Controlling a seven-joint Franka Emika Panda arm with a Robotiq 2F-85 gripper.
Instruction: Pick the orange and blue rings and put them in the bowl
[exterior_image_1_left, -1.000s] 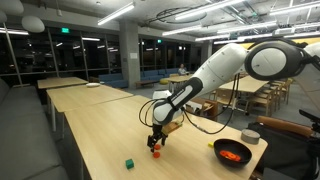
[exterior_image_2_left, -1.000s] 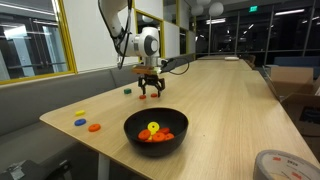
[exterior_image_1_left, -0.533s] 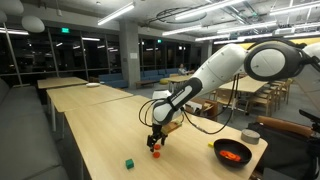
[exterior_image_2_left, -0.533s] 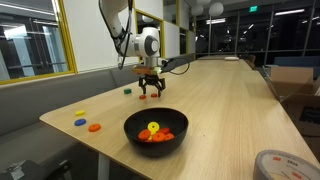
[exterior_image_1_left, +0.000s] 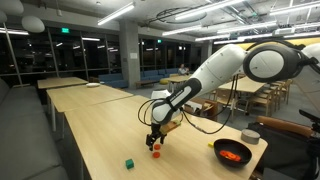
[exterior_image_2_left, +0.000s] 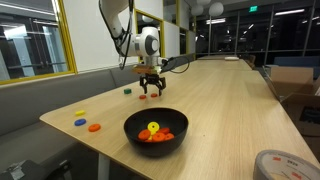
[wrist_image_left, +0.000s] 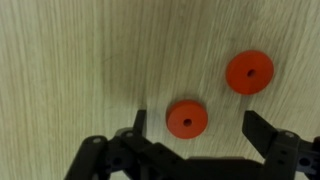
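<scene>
Centring matters: our tool (wrist_image_left: 196, 124), spread wide, frames an orange ring (wrist_image_left: 187, 119). We should lower to the counter (wrist_image_left: 60, 60), then close evenly

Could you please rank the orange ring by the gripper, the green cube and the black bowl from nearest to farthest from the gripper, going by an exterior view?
1. The orange ring: on the table, right beneath the gripper.
2. The green cube: close by, on the side away from the bowl.
3. The black bowl: well off on the opposite side.
</scene>
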